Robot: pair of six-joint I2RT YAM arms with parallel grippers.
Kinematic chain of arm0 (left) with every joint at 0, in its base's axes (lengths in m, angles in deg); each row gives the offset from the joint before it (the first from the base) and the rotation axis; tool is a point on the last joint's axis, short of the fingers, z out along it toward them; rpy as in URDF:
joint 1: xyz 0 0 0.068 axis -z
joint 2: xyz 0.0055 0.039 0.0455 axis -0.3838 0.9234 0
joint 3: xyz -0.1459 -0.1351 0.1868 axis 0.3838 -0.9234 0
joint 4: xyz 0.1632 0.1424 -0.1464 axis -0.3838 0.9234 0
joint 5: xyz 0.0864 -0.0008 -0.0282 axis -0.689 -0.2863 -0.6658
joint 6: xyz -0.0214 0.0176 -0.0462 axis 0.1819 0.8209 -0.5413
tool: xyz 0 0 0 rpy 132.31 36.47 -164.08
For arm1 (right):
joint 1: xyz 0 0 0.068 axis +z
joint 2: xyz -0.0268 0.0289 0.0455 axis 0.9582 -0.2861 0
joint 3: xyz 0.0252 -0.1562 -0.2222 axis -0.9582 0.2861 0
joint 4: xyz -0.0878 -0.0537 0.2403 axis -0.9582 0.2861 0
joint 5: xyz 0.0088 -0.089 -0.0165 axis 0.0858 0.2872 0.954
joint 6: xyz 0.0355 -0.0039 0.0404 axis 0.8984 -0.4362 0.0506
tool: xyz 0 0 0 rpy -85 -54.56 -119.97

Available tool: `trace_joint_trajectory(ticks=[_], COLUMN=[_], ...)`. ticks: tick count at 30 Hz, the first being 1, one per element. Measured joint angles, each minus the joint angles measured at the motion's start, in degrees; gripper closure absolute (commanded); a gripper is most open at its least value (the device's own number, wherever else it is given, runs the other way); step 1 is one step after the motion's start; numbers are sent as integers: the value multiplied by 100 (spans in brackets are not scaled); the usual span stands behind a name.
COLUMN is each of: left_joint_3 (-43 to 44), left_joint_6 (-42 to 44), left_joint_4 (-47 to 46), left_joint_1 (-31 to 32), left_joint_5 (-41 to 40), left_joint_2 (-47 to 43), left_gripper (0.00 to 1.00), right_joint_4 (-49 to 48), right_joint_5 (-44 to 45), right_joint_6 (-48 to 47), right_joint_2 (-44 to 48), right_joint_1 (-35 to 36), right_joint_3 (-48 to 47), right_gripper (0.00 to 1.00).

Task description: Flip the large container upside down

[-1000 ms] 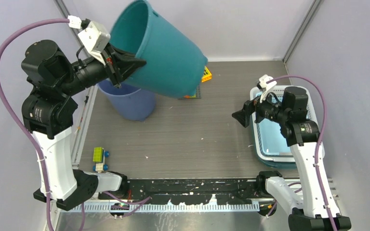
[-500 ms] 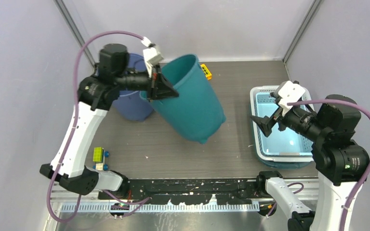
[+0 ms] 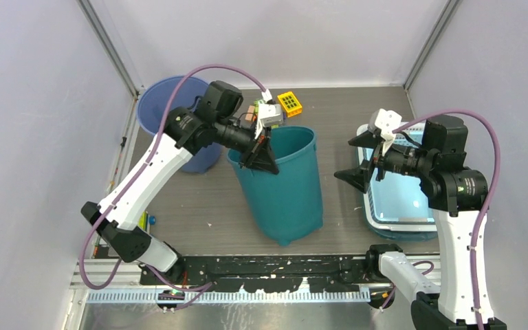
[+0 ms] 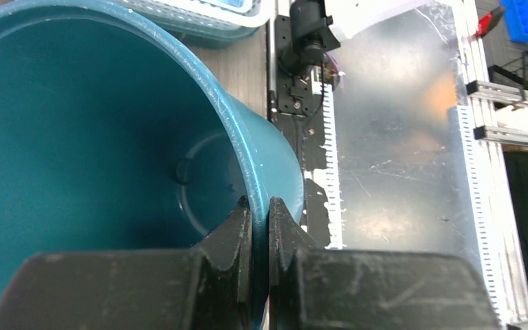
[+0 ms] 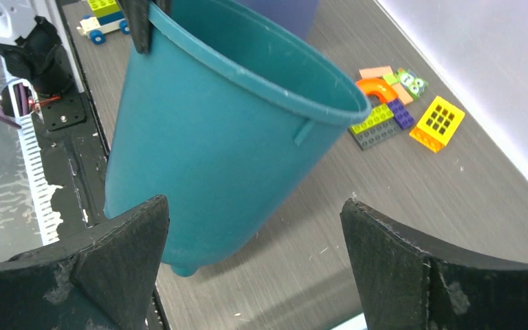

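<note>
1. The grey wood-grain table (image 3: 199, 206) carries everything here.
2. The large teal bucket (image 3: 285, 199) is mid-table between the two arms, mouth up and open end facing the ceiling, leaning so its base points toward the near edge. From where I stand I cannot tell whether the base rests on the table or hangs just above it.
3. A blue bucket (image 3: 152, 103) stands upright at the far left, behind the left arm and just beside the teal one.
4. A pale blue basket with a white rim (image 3: 392, 221) sits on the right side, under the right arm.
5. The left gripper (image 3: 262, 157) is pinched on the teal bucket's near rim, one finger inside the wall and one outside, as the left wrist view (image 4: 260, 206) shows.
6. The right gripper (image 3: 354, 159) has its fingers spread wide with nothing between them. It faces the bucket's right side, near but not touching.
7. A cluster of toy bricks (image 5: 383, 103) lies at the far edge behind the bucket, with a yellow grid brick (image 3: 289, 103) beside it.
8. A small toy car (image 5: 106, 20) sits near the left front corner.
</note>
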Motion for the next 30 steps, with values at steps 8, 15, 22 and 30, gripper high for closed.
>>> trace_joint_trajectory(ticks=[8, 15, 22, 30], left_joint_3=[-92, -92, -85, -57], left_joint_6=[92, 70, 72, 92], left_joint_4=[175, 81, 11, -31], left_joint_1=[35, 37, 35, 35], left_joint_5=[420, 898, 1235, 1480], left_joint_2=[431, 695, 942, 1172], left_gripper=[100, 100, 100, 100], right_joint_4=[-498, -1462, -2385, -2778], right_joint_5=[-728, -901, -802, -994], right_joint_6=[-389, -350, -164, -122], right_joint_2=[-11, -208, -479, -476], right_joint_1=[7, 234, 647, 695], right_joint_3=[378, 844, 1392, 1692], right_gripper=[14, 20, 21, 49])
